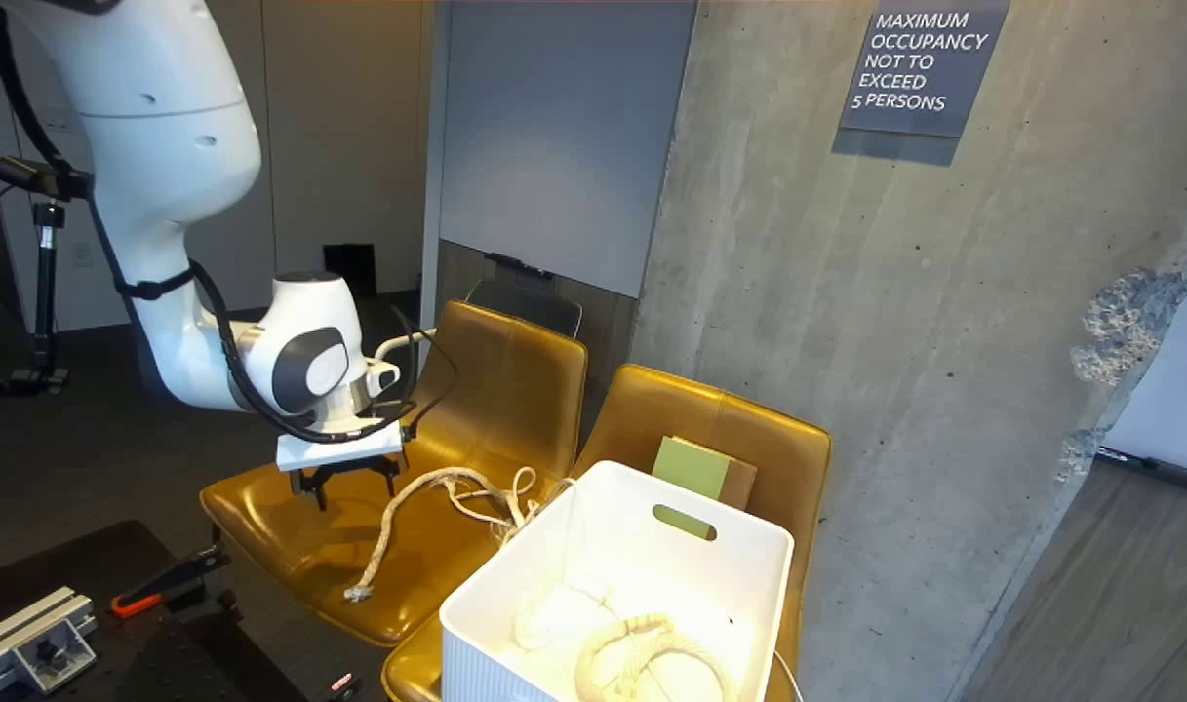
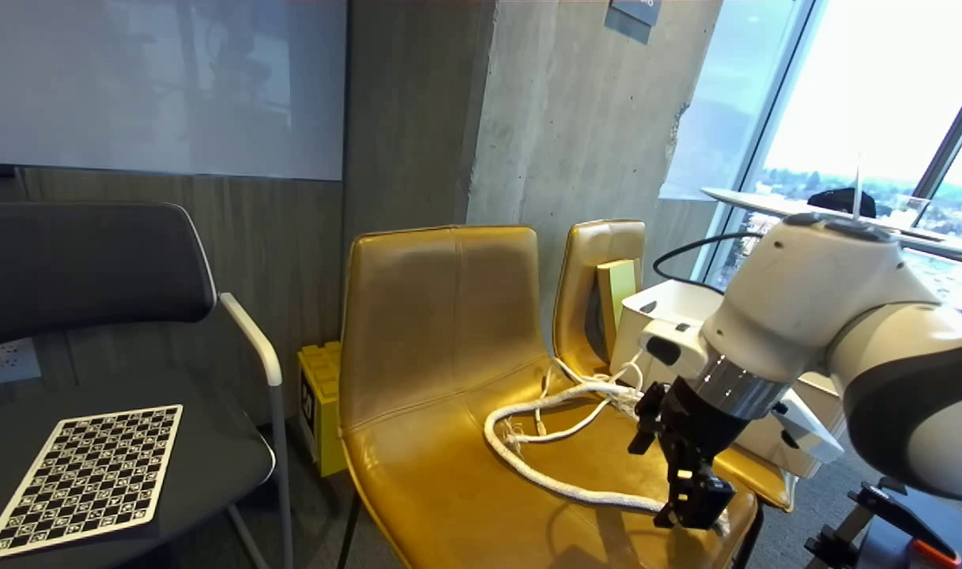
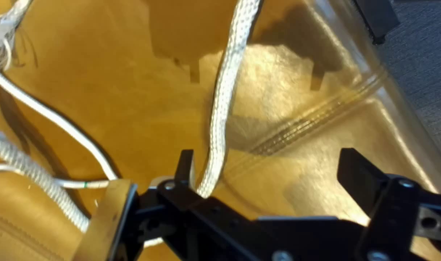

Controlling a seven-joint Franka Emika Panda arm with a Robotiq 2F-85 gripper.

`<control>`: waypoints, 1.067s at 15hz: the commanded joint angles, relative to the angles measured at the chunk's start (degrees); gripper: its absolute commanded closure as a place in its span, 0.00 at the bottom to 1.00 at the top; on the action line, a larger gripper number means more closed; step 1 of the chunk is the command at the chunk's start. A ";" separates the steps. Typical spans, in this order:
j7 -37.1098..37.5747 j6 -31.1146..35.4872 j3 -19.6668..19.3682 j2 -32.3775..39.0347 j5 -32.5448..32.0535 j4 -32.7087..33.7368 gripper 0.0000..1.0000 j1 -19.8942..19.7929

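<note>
Hovering above a golden-brown leather chair, the black two-fingered tool stood with its fingers spread wide apart. In the wrist view, a thick off-white braided rope lay on this chair, running from twelve o'clock toward six, close by one finger. In an exterior view, a white ribbed plastic bin stood at the tool's four o'clock on a matching leather chair, a pale coiled rope inside.
</note>
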 commanded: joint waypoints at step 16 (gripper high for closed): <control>8.50 -1.27 -1.15 13.75 -1.67 10.55 0.99 -5.39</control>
